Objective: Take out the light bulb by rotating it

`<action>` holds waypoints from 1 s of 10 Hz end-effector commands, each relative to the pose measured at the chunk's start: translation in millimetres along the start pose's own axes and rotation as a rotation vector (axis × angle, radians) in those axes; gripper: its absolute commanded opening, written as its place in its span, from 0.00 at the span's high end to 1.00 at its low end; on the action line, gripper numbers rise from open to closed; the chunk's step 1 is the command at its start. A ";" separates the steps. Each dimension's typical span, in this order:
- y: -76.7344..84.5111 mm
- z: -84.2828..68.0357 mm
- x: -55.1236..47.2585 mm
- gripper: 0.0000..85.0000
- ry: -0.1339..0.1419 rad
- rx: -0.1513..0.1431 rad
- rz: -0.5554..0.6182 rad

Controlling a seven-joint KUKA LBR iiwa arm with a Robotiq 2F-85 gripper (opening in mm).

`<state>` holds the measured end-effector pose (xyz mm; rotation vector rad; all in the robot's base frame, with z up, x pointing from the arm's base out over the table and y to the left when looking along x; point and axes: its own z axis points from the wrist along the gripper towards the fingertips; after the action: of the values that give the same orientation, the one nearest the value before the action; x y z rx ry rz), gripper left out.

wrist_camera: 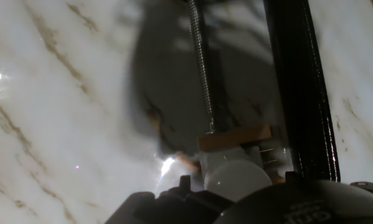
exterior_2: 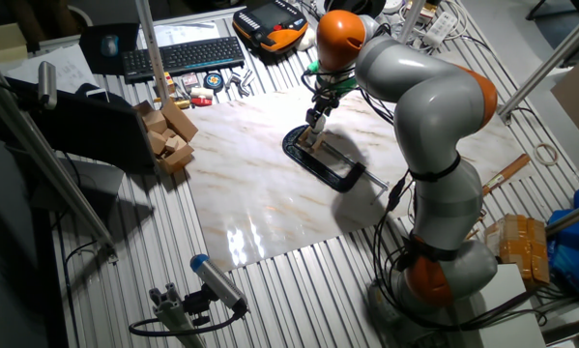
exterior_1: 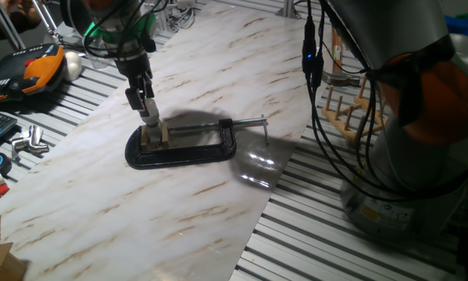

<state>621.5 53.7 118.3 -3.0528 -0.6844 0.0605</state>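
Directly above the clamp, the two-finger black gripper [exterior_1: 150, 117] points straight down, its tips lowered onto the fixture; the fingers stand narrow around the small frosted white globe light bulb [wrist_camera: 237, 179], though whether they actually touch the glass cannot be told. From the hand view the bulb's round top sits at the 6 o'clock edge of the picture, just ahead of the dark gripper body, with a thin tan wooden block [wrist_camera: 234, 137] just beyond it at 12 o'clock. From that block the silver threaded screw rod [wrist_camera: 200, 62] runs on toward 12 o'clock, and the black metal bar of the C-clamp [wrist_camera: 298, 87] runs parallel at 3 o'clock.

Seen from one fixed view, the black C-clamp [exterior_1: 188, 146] lies flat on the pale marble-patterned board [exterior_1: 101, 211], its screw handle reaching out toward 3 o'clock. Well apart, at 10 o'clock from the clamp, an orange and black handheld pendant [exterior_1: 32, 72] lies on the ribbed metal table [exterior_1: 335, 242]. At 3 o'clock a wooden peg rack [exterior_1: 344, 109] stands off the board.
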 end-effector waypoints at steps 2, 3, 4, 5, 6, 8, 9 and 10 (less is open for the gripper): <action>-0.2 -0.2 -0.1 0.20 0.004 -0.004 -0.012; -0.2 -0.1 -0.1 0.20 0.008 -0.008 -0.017; -0.3 0.0 -0.1 0.40 0.012 -0.010 -0.024; -0.2 0.2 -0.1 0.40 0.012 -0.010 -0.029; -0.2 0.3 -0.1 0.40 0.014 -0.011 -0.038; -0.1 -0.2 -0.4 0.60 0.020 -0.016 -0.061; -0.1 -1.1 -0.7 0.60 0.028 -0.026 -0.084; -0.2 -1.9 -1.0 0.80 0.038 -0.038 -0.102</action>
<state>620.3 53.5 119.8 -3.0413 -0.8465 -0.0114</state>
